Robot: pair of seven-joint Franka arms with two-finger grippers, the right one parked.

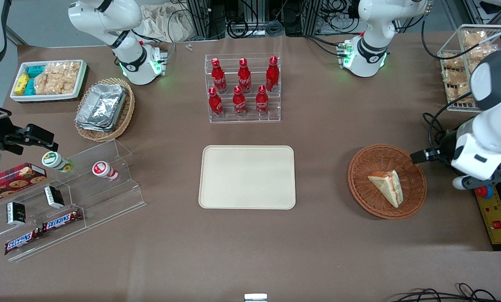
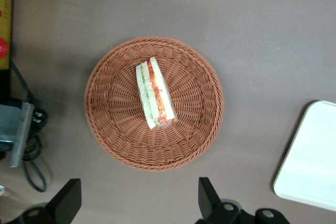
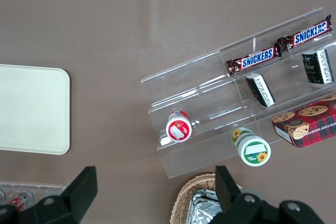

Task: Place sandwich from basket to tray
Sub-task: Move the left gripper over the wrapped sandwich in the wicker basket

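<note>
One sandwich (image 1: 387, 185) lies in one basket (image 1: 416, 200), with one tray (image 1: 247, 176). Six red bottles (image 1: 242, 87) stand in a clear rack (three to a row). Two Snickers bars (image 1: 44, 231), two round tubs (image 1: 80, 165), two small dark boxes (image 1: 34, 204) and one cookie box (image 1: 12, 179) occupy the clear stand. The end effector (image 2: 136, 203) is one, fingers apart.

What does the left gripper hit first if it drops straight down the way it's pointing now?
Probably bare table or the basket rim, not the sandwich. The gripper, fingers open, hangs above the tabletop just off the basket's edge in the left wrist view. Depth is unclear, so that's a judgement.
</note>
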